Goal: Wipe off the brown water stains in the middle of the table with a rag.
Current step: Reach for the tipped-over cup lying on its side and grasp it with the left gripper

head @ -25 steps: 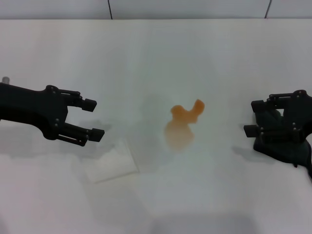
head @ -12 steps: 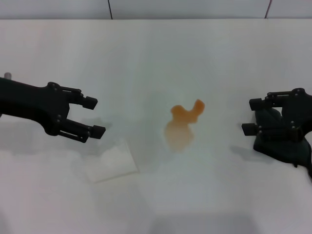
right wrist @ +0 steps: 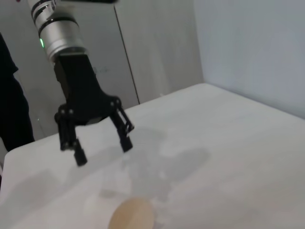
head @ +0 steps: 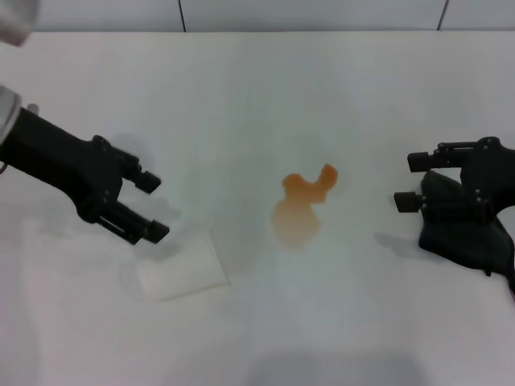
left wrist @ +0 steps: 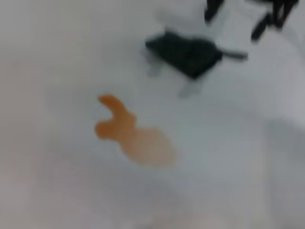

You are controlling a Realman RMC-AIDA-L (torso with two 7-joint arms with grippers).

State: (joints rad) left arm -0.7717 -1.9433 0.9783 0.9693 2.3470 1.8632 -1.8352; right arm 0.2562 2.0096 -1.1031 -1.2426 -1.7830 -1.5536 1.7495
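The brown water stains [head: 302, 205] lie in the middle of the white table [head: 265, 88], a pale oval lobe nearer me and a darker forked lobe beyond it. They also show in the left wrist view [left wrist: 133, 136] and as a tan oval in the right wrist view [right wrist: 132, 214]. The black rag [head: 467, 233] lies lumped on the table at the right and shows in the left wrist view [left wrist: 188, 55]. My right gripper [head: 408, 181] hovers open and empty just above the rag's left edge. My left gripper [head: 153, 207] is open and empty, well left of the stains; it also shows in the right wrist view [right wrist: 102, 149].
A pale flat white square sheet [head: 181, 269] lies on the table just below my left gripper's fingertips. A tiled wall [head: 314, 14] runs behind the table's far edge.
My left arm has swung so that its open fingers now slant down toward the white sheet. My right gripper has lifted slightly above the rag. Stains and rag have not moved.
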